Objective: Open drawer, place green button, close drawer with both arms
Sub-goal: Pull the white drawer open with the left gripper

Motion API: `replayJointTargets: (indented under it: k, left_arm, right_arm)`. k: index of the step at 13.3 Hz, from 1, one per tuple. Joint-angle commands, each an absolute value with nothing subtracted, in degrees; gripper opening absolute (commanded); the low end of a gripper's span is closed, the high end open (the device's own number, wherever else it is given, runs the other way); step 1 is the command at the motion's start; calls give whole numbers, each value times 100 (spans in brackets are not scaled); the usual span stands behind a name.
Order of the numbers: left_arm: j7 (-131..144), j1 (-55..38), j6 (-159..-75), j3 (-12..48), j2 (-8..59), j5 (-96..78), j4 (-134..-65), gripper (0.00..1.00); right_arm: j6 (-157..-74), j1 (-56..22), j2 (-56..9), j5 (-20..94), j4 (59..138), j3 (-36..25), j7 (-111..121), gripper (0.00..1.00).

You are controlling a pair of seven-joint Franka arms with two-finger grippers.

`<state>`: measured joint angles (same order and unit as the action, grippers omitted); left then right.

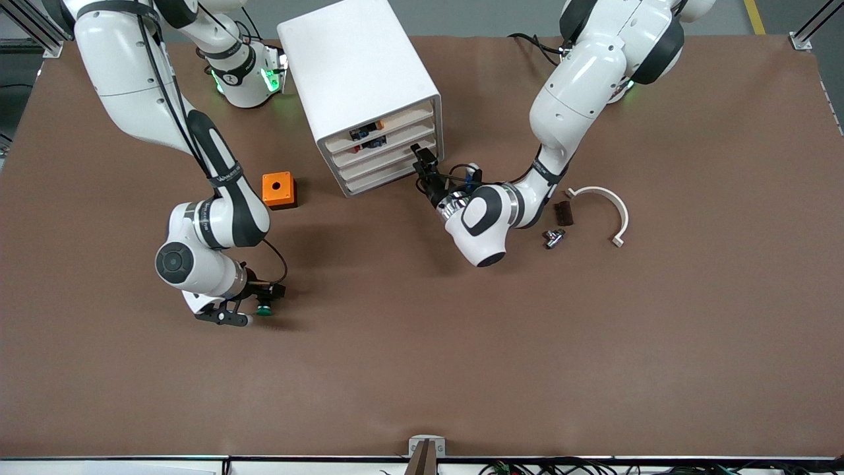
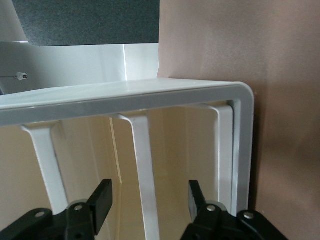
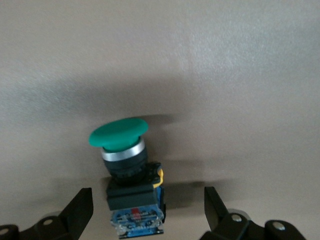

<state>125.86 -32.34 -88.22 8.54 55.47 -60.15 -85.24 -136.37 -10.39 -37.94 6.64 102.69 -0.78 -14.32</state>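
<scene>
I see the right arm bent low over the brown table (image 1: 422, 369), its wrist turned down so the right gripper (image 1: 254, 312) sits at the tabletop around the small push button with a round green cap and black-and-blue body (image 3: 129, 172). In the right wrist view the 2 black fingers (image 3: 79, 210) stand wide, 1 on either side of the button with gaps to both — nothing gripped. The button lies on the mat toward the right arm's end, nearer the front camera than the orange cube with a round hole (image 1: 277, 189). The left arm folds down from its base, elbow high and forearm level, so the left gripper (image 1: 425, 170) points into the front of the tall white rounded cabinet (image 1: 359, 79) at the shallow white third drawer (image 1: 382, 161). Its fingers (image 2: 102, 200) straddle a white rib of the drawer front (image 2: 145, 170), partly open — not touching it. The drawer looks shut.
</scene>
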Motion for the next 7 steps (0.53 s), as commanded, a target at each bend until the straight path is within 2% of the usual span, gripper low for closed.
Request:
replayJointTargets:
  k: [1,2,3,4,5,7]
  left_arm:
    - [12858,-3296,-8807,809,5642,-6179,-8411,48]
    - [12911,-3305,-8815,809,5643,-6170,-8411,40]
    - [12972,-3305,-8815,817,5643,-6179,-8411,26]
    - [13042,-3296,-8815,809,5643,-6179,-8411,13]
    - [13060,-3270,-8815,809,5634,-6179,-8411,5]
    - [13043,-3234,-8816,756,5625,-6170,-8402,1]
  right_arm:
    - [-13432,-1055,-3683,729,10380,-79,-1468,76]
    - [-13230,-1055,-3657,729,10319,-70,-1468,66]
    - [-13097,-1046,-3639,729,10266,-44,-1450,58]
    - [-12974,-1046,-3639,721,10187,-27,-1424,50]
    - [-12912,-1037,-3639,721,10143,-26,-1406,45]
    - [-12911,-993,-3630,703,10064,-35,-1389,43]
